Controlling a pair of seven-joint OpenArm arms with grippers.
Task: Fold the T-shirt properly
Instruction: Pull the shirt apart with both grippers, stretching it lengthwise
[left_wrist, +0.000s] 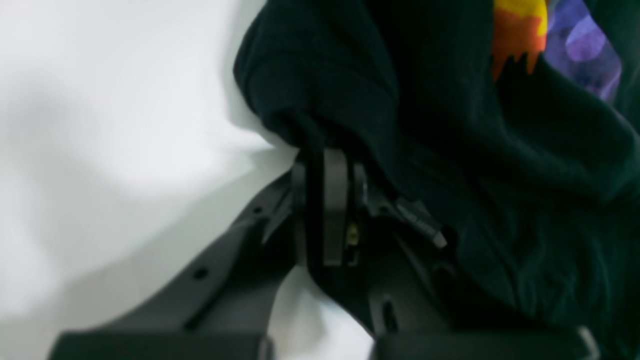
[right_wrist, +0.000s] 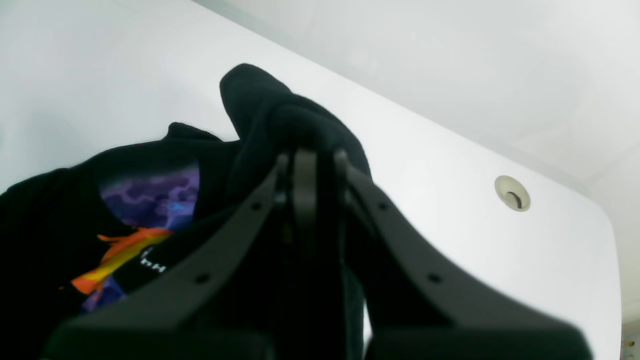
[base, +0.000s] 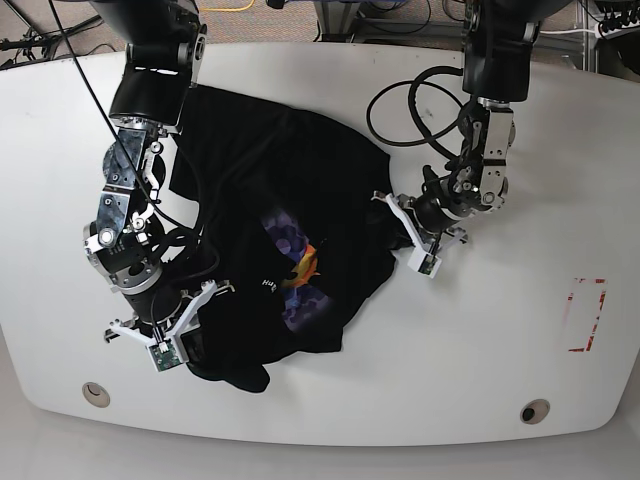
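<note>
Both tools, left tool (left_wrist: 325, 165) and right tool (right_wrist: 305, 160), are clamped tight on T-shirt (base: 290, 200) folds (black cloth bunched).

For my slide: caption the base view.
Both tools, left and right, pinch the crumpled T-shirt on the white table.

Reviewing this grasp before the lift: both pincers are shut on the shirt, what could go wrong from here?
1. The T-shirt lies crumpled, so the left pincer may hold several bunched layers rather than one edge; a lift could drag a wad.
2. The right pincer grips a thick bunched lump, which might slip out.
3. The black cable loops beside the shirt and could snag.
</note>
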